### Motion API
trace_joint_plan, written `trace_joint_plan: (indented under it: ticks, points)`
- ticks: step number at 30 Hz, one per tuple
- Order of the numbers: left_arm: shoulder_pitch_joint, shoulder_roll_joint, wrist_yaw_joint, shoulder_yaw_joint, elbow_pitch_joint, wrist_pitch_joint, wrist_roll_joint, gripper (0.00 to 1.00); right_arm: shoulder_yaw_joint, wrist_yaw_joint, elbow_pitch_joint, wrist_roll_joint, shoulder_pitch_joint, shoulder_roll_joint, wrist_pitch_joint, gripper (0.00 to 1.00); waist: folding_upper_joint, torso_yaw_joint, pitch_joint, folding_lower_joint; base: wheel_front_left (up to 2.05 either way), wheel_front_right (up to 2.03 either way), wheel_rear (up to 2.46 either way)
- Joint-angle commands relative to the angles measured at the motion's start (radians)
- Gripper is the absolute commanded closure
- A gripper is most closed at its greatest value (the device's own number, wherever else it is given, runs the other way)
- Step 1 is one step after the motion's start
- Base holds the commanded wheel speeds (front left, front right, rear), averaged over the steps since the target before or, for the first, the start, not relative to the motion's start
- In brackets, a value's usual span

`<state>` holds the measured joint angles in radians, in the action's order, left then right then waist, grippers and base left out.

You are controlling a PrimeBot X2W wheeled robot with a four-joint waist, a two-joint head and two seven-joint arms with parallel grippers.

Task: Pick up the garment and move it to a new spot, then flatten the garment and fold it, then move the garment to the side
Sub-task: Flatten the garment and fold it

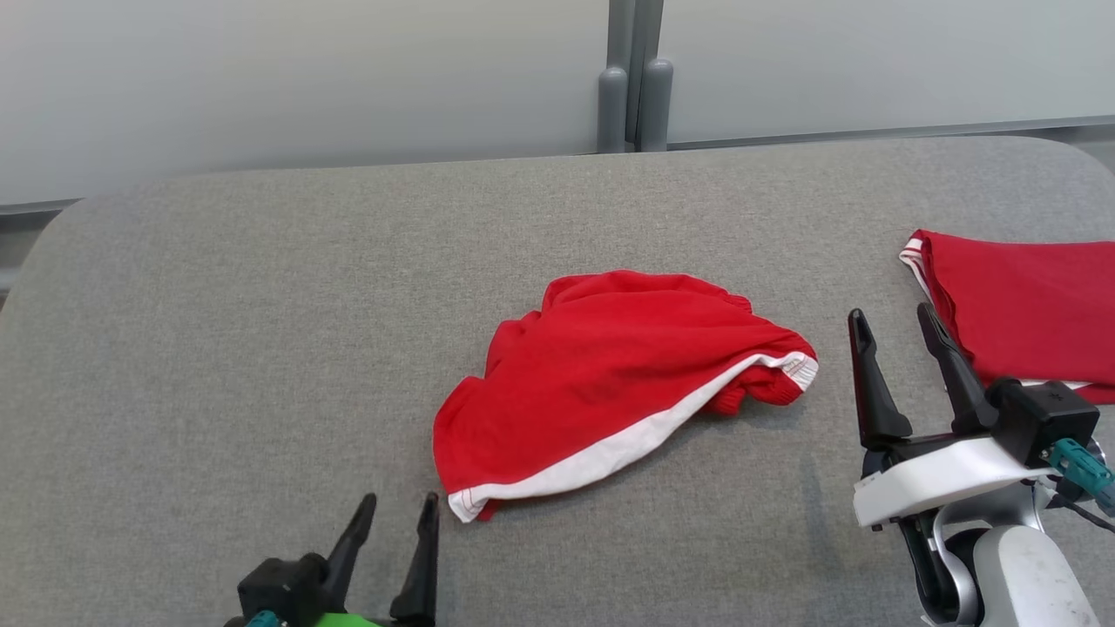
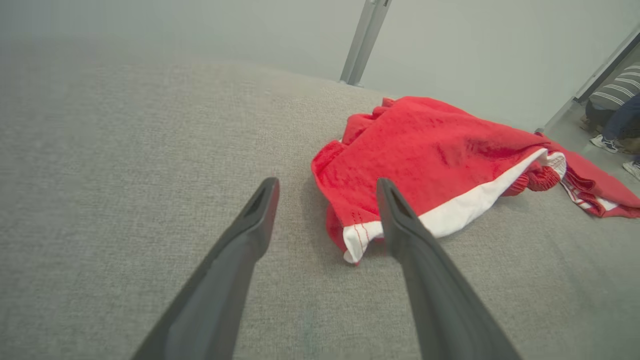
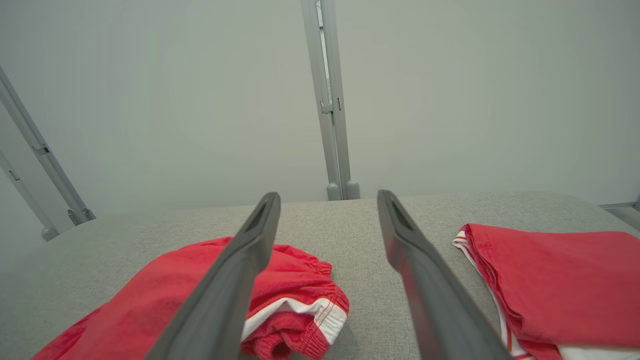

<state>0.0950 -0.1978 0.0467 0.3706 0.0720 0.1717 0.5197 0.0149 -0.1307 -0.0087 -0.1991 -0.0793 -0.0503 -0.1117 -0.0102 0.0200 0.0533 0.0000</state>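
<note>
A crumpled red garment (image 1: pixel 610 374) with a white band lies in a heap at the middle of the grey padded table (image 1: pixel 261 305). In the left wrist view the garment (image 2: pixel 425 160) sits just beyond and right of my fingers; in the right wrist view the garment (image 3: pixel 165 300) is at the lower left. My left gripper (image 1: pixel 399 515) is open at the near edge, just left of the garment's near corner, holding nothing. My right gripper (image 1: pixel 895 320) stands open to the right of the heap, above the table, with nothing between its fingers.
A second red garment (image 1: pixel 1028 305), folded flat, lies at the table's right edge, close to my right gripper. Grey frame posts (image 1: pixel 634 96) rise behind the far edge against a pale wall. A person's legs and shoes (image 2: pixel 612 135) show beyond the table in the left wrist view.
</note>
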Motion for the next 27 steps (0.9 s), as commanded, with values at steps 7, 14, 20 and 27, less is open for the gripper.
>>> trace_joint_plan:
  ticks: [7, 14, 20, 27]
  points:
    - [-0.003, 0.018, -0.055, 0.055, 0.057, -0.042, 0.029, 0.0, -0.003, 0.0, 0.009, -0.005, -0.011, -0.001, 0.004, 0.0, 0.0102, -0.004, 0.011, 0.0, 0.0, 0.0, 0.0]
    - [-0.076, 0.049, -0.095, 0.083, 0.174, -0.044, 0.044, 0.0, -0.012, 0.0, 0.015, -0.005, -0.018, -0.001, 0.01, 0.0, 0.0102, -0.015, 0.019, 0.0, 0.0, 0.0, 0.0]
    - [-0.142, 0.071, -0.119, 0.092, 0.284, -0.017, 0.053, 0.0, -0.021, 0.0, 0.015, -0.002, -0.025, -0.001, 0.015, 0.0, 0.0102, -0.035, 0.033, 0.0, 0.0, 0.0, 0.0]
    - [-0.167, 0.084, -0.137, 0.087, 0.336, 0.022, 0.08, 0.0, -0.015, 0.0, 0.013, -0.001, -0.022, -0.001, 0.017, 0.0, 0.0102, -0.043, 0.041, 0.0, 0.0, 0.0, 0.0]
